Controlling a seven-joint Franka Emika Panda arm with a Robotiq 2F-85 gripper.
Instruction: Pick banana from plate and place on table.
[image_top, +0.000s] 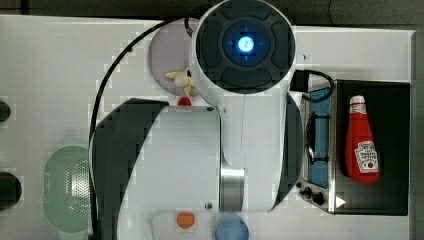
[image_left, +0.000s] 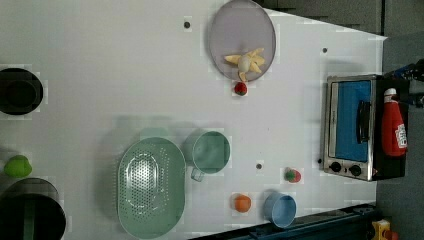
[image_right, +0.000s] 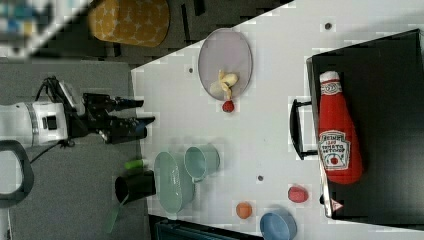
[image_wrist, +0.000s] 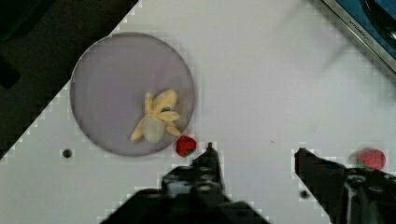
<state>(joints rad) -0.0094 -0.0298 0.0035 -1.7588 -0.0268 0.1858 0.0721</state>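
Pincer (image_wrist: 254, 156) open, empty, high above surface (image_wrist: 280, 70). Banana (image_wrist: 156, 116) on plate (image_wrist: 107, 70), centre-left of wrist frame, near rim by strawberry (image_wrist: 186, 145). I judge reach runs up-left of fingers.

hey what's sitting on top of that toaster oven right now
A red ketchup bottle lies on its side on the toaster oven, on the black top panel, cap pointing toward the left view's top. What is inside the oven cannot be made out through its door.
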